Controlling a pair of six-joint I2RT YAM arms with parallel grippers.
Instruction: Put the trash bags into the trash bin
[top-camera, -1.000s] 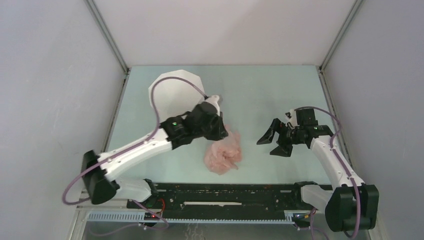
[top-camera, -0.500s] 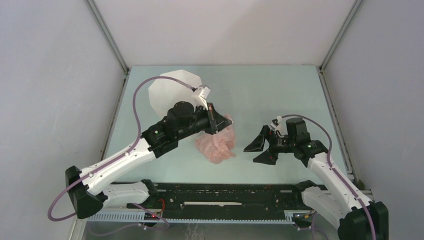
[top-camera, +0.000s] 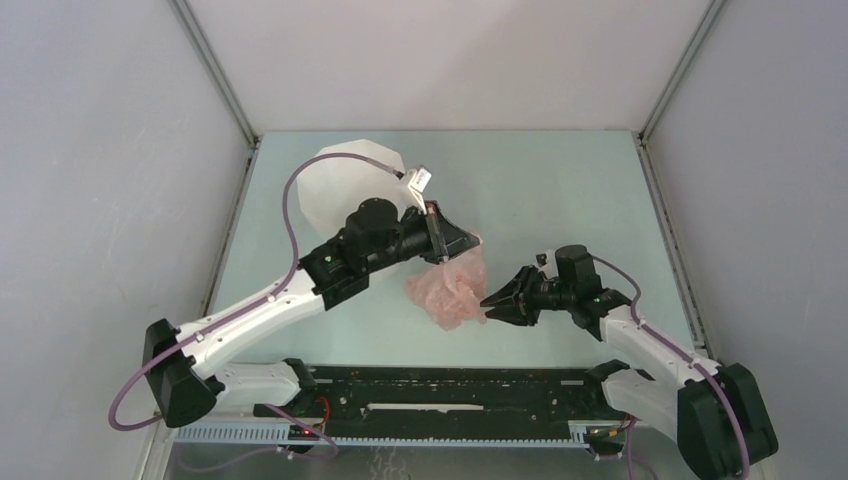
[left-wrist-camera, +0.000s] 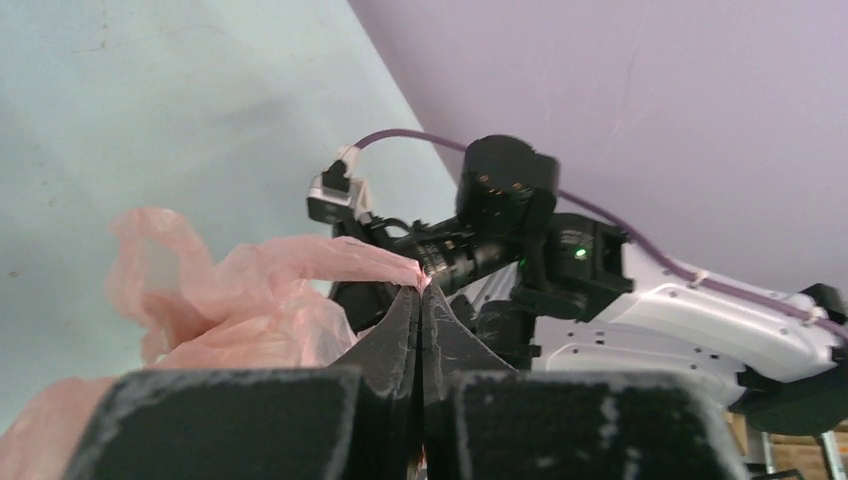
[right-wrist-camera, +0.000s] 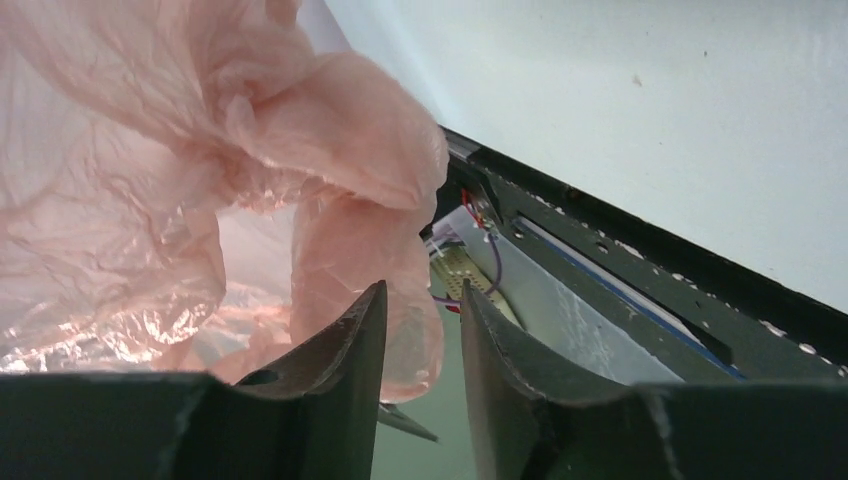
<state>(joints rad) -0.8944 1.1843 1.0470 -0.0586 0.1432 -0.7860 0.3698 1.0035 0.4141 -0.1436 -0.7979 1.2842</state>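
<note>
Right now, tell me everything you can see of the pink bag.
The thin, translucent pale-pink plastic film trash bag is crumpled into a loose, wrinkly, glossy bunch, not spread open. It sits between the two arms, beside the white faceted plastic bin, not in it. The left gripper has its fingers shut on a pulled-up fold at the top. A lower lobe hangs at the narrow gap between the right gripper fingers, not yet clamped.

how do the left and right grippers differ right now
The left gripper has its fingers shut on a fold of the pink trash bag; the right gripper shows a gap between its fingers. The left is at the bag's far edge, the right at its right edge. Both have black fingers.
</note>
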